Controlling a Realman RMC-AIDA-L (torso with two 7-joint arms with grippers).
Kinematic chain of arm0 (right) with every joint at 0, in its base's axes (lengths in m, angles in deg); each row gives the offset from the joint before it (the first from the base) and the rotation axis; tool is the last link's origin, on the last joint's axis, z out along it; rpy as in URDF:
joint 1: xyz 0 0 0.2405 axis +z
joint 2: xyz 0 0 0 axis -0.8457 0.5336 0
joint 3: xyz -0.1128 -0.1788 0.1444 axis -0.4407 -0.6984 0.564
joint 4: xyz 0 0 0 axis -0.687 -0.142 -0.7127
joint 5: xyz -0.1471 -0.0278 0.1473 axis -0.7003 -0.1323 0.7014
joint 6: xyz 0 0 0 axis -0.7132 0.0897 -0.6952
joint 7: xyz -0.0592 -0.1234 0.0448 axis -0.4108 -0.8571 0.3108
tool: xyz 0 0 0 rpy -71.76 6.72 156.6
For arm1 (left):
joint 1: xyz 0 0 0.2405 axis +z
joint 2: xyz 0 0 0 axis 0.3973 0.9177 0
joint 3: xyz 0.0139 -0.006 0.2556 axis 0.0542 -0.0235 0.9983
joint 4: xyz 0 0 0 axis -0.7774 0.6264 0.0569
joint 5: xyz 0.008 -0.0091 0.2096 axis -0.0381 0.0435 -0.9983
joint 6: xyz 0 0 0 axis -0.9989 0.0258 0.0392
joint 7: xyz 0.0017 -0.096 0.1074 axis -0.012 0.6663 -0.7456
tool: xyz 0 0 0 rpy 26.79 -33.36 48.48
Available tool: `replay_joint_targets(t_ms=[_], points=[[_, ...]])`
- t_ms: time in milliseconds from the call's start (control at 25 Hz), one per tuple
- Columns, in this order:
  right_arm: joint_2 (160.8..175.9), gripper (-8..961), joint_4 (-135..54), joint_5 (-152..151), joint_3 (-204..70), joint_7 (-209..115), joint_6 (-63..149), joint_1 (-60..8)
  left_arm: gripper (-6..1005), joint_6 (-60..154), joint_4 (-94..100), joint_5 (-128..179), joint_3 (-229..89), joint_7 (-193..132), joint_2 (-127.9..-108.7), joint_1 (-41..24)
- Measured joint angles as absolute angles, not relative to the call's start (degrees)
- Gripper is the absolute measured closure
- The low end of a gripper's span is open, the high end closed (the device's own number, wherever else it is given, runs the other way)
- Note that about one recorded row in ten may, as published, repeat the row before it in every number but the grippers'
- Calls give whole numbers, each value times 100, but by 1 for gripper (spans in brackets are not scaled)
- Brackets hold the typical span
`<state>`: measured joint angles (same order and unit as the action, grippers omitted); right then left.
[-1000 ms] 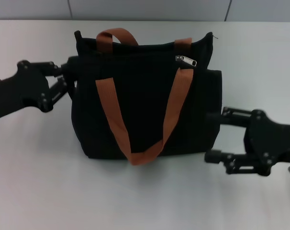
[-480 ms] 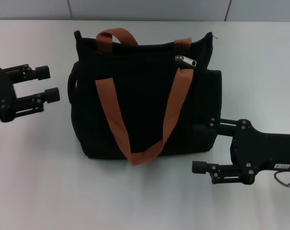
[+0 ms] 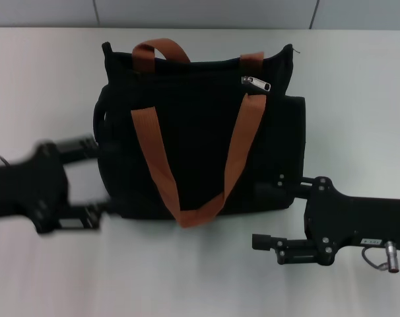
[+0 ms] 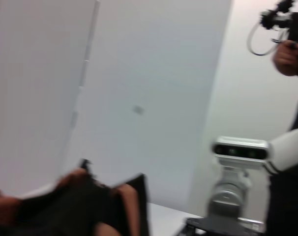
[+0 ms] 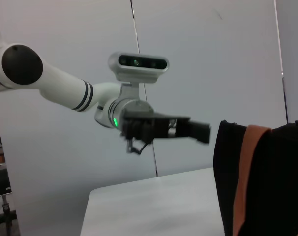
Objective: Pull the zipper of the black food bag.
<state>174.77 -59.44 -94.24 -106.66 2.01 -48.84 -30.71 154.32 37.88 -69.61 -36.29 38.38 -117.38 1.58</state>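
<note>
The black food bag [image 3: 200, 139] stands upright on the white table, with its orange-brown straps [image 3: 236, 152] draped over it. The zipper [image 3: 256, 82], a small silver slider with a tab, sits near the bag's far right top edge. My left gripper [image 3: 101, 177] is open at the bag's near left corner, its fingers spread on either side of that edge; it is motion-blurred. My right gripper [image 3: 267, 210] is open at the bag's near right corner, with the upper finger against the bag. The bag also shows in the right wrist view [image 5: 272, 187] and blurred in the left wrist view [image 4: 85, 206].
The white table [image 3: 358, 86] spreads on all sides of the bag, with a grey wall behind it. The right wrist view shows my left arm's gripper [image 5: 163, 129] beyond the bag. The left wrist view shows my right arm's wrist camera [image 4: 240, 150].
My left gripper let go of the bag's far left side, drew back, then swung toward the front to the bag's near left corner. My right gripper slid left and nearer.
</note>
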Motion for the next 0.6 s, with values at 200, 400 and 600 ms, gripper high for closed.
replay_joint_targets(t_ms=[200,400,600], points=[[17476,179,-5788,-9484,-10670,11,-4845,-3080,184,15341,3095,-7051,-3133,3232,-11749,184],[17476,179,-5669,-9619,-10671,-69,-4697,-3106,184,15114,2855,-7288,-3098,2927,-11792,227],[17476,179,-5527,-9651,-10668,-218,-4616,-3110,184,14828,2777,-7427,-3084,2771,-11866,220]])
